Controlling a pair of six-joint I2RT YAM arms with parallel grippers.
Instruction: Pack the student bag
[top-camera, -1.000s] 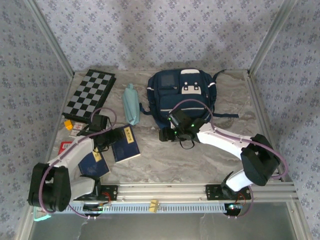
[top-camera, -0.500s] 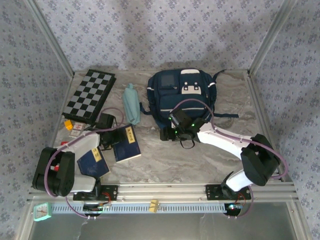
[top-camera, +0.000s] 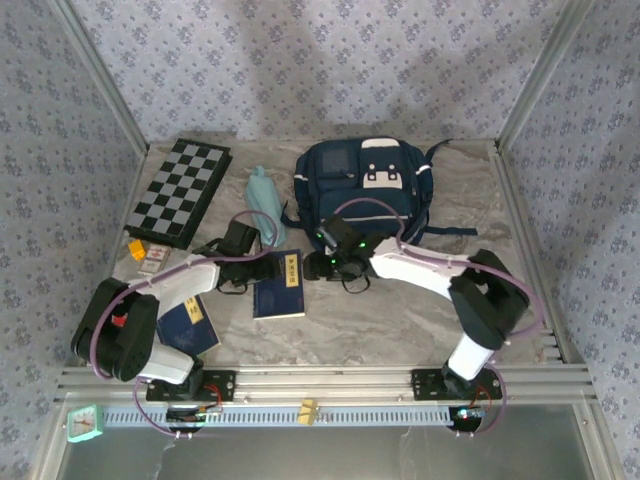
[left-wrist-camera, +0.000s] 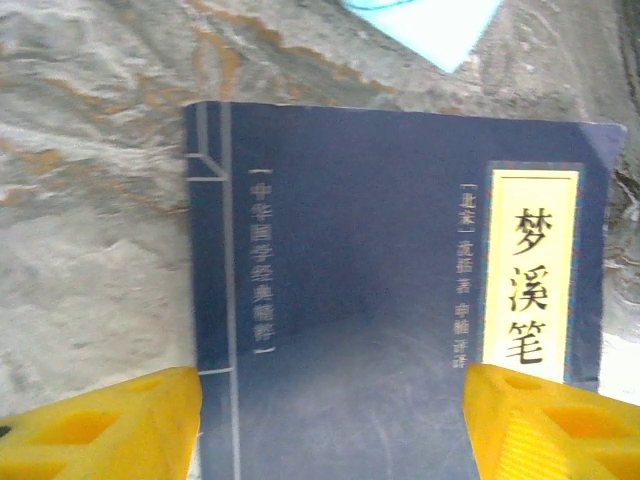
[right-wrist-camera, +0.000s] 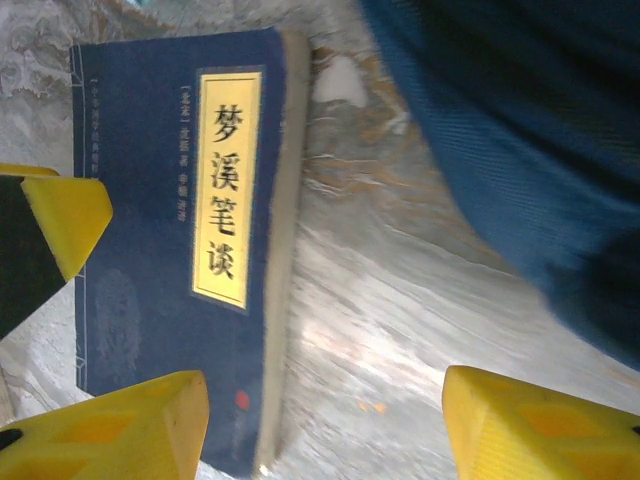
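The student bag (top-camera: 365, 185) lies at the back centre of the table, navy with a white patch, and its fabric fills the upper right of the right wrist view (right-wrist-camera: 520, 140). A navy book with a yellow title label (top-camera: 280, 286) lies flat in front of it. My left gripper (top-camera: 266, 268) is open at the book's left end, its yellow fingertips (left-wrist-camera: 100, 425) spread over the cover (left-wrist-camera: 380, 270). My right gripper (top-camera: 314, 265) is open at the book's right edge (right-wrist-camera: 170, 250), one fingertip (right-wrist-camera: 110, 430) over the cover and bare table between the two.
A chessboard (top-camera: 180, 190) lies at the back left with a teal pouch (top-camera: 262, 200) beside it. A second navy book (top-camera: 186, 325) sits near the left arm's base. Small cards (top-camera: 150, 258) lie at the left edge. A teal clock (top-camera: 85, 422) rests below the front rail.
The navy book has slid right, toward the bag, with my left gripper reaching after it. My right gripper has moved left to the book's right edge.
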